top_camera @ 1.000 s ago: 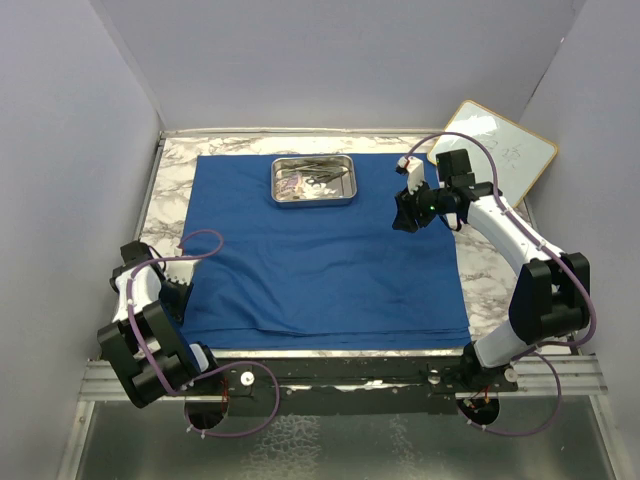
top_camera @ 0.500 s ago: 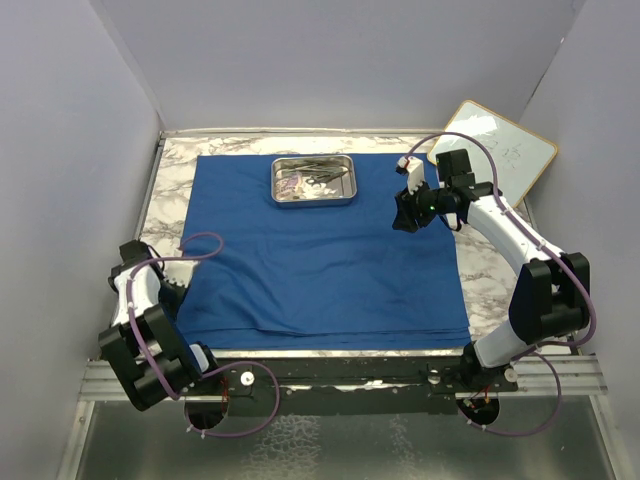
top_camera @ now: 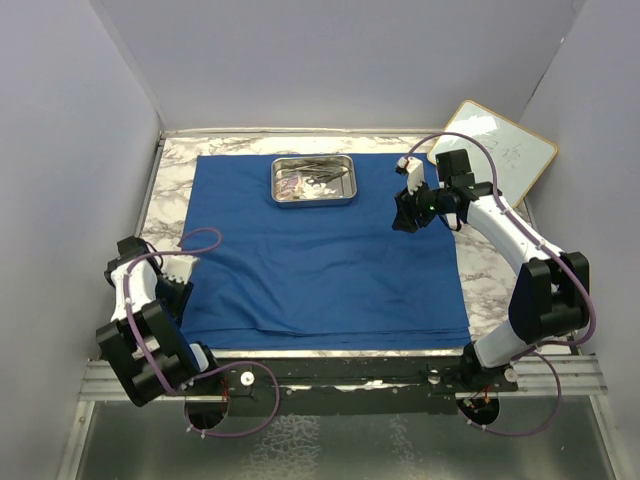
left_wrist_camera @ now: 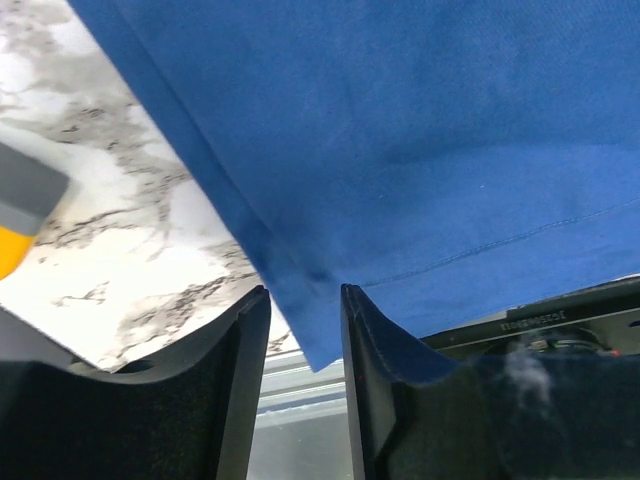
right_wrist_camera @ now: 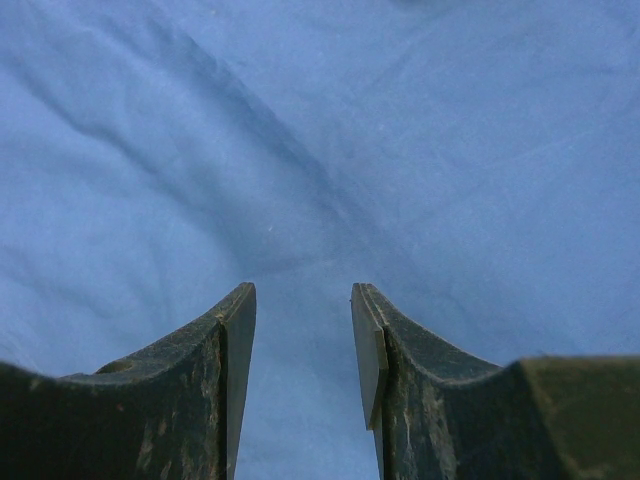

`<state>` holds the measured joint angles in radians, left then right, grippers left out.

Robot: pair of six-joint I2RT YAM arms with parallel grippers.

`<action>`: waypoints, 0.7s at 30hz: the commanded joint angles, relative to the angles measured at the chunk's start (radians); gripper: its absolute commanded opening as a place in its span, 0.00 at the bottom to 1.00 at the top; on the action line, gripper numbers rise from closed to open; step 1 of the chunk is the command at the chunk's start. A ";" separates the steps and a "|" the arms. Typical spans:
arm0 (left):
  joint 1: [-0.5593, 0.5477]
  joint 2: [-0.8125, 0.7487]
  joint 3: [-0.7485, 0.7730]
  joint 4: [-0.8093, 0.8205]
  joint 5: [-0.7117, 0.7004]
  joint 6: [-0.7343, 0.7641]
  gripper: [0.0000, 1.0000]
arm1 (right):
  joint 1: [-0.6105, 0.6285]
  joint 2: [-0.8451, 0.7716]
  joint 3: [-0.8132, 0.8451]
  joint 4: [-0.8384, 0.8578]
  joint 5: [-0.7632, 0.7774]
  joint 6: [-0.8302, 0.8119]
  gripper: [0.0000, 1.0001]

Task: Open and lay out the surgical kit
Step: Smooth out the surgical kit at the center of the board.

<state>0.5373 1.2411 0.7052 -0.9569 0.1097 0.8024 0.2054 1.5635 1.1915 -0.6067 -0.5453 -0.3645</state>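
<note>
The left fingers point(top_camera: 178, 272) sit low at the near left of the marbled table point(top_camera: 168, 190), by the left edge of the blue cloth point(top_camera: 320, 260). In the left wrist view they stand a little apart. A hemmed corner of the cloth shows in the narrow gap between them, but they are not closed on it, and whether either one touches it cannot be told. A grey and yellow-orange object point(left_wrist_camera: 15, 215) sits at that view's left edge, on the table beside the cloth.

The cloth lies spread flat over most of the table. The steel tray point(top_camera: 344, 196) rests on the cloth near its far edge, holding small metal tools and white bits too small to make out.

The right fingers point(top_camera: 404, 220) hang over the right part of the cloth, to the right of the tray and apart from it. They are partly open, with nothing between them. A whiteboard point(top_camera: 495, 150) leans at the far right corner.
</note>
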 commanded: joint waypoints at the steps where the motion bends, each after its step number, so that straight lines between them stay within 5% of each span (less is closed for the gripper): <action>1: 0.004 0.035 0.014 -0.025 0.074 -0.004 0.40 | 0.000 0.012 -0.001 -0.002 -0.032 -0.016 0.43; 21: 0.004 0.111 -0.055 0.082 0.050 -0.027 0.44 | 0.000 0.013 -0.003 -0.004 -0.034 -0.018 0.43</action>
<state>0.5373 1.3300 0.6724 -0.9028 0.1707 0.7689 0.2054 1.5642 1.1915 -0.6079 -0.5488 -0.3687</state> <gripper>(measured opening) 0.426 0.432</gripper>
